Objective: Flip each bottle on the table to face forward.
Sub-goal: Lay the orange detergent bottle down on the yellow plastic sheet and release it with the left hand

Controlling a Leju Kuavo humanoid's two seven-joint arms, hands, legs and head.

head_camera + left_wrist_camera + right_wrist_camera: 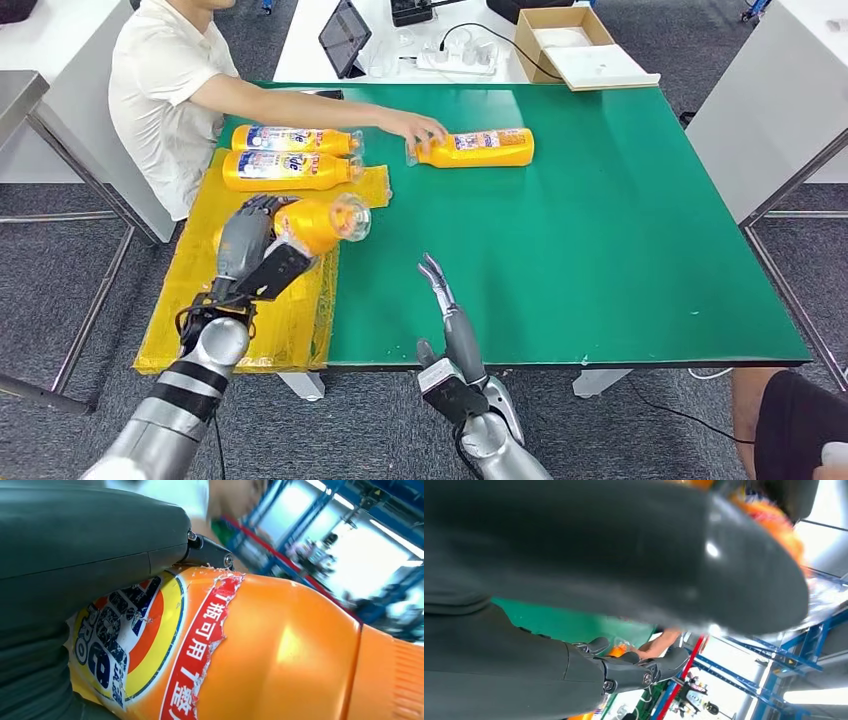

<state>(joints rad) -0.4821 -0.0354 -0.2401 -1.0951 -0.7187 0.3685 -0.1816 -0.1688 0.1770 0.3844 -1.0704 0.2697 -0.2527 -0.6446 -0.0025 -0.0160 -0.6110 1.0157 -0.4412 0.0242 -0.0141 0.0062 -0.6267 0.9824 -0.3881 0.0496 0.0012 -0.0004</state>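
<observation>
Nearest, right arm enters over the table's near edge, forearm raised, right hand (440, 288) held over the green table (620, 250) with fingers extended forward and slightly apart, holding nothing. Right wrist view: thumb (704, 575) large and blurred close to the lens, darker fingers (639, 667) stretched out beyond it.

Left arm angled up from the lower left, wrist bent inward. Left hand (262, 240) wrapped round the body of an orange bottle (322, 224), lifted clear of the yellow mat (270, 320), bottle tipped so its clear cap end points right and toward the camera. Left wrist view: finger wrapped over the bottle beside the torn printed label (150, 640), orange body running away from the hand.

Further back on the mat, two bottles lie on their sides, parallel and just beside each other: nearer bottle (288, 171), farther bottle (292, 139), labels up.

Beyond, on bare green surface, a fourth bottle (478, 148) lies on its side; a person's hand (415, 127) rests on its cap end. Person in white shirt (160, 90) seated at far left corner.
</observation>
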